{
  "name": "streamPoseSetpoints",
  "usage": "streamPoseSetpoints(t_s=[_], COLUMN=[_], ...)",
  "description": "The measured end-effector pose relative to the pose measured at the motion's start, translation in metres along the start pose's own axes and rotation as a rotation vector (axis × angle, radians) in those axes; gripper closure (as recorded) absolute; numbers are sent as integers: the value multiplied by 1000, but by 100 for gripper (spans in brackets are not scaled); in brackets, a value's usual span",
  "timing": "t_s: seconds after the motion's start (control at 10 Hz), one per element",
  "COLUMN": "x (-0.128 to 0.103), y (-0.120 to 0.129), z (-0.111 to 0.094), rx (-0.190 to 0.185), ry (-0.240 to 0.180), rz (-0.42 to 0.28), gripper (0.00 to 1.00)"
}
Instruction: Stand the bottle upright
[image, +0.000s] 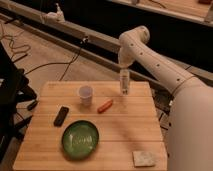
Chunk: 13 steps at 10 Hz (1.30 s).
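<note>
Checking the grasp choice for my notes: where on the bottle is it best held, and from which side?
Near its upper end, from above. The bottle is upright by the far edge of the table, its narrow top under the hand, which is shut on it there. A top-down hold likely lets the base set flat.

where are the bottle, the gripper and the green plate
bottle (124, 86), camera view, on its white body
gripper (123, 75), camera view, between its fingertips, shut on the bottle's top
green plate (65, 139), camera view, on its left rim

White bottle (124, 86) — green bowl (80, 138)
</note>
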Motion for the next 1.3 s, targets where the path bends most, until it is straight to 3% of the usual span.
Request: streamPoseSetpoints(t_s=[0.5, 0.7, 1.3], x=[-6, -5, 2], y=[15, 23, 34], z=[16, 24, 49], rx=[68, 75, 9], ry=[50, 80, 166], rz=[87, 109, 90], gripper=[100, 100, 100])
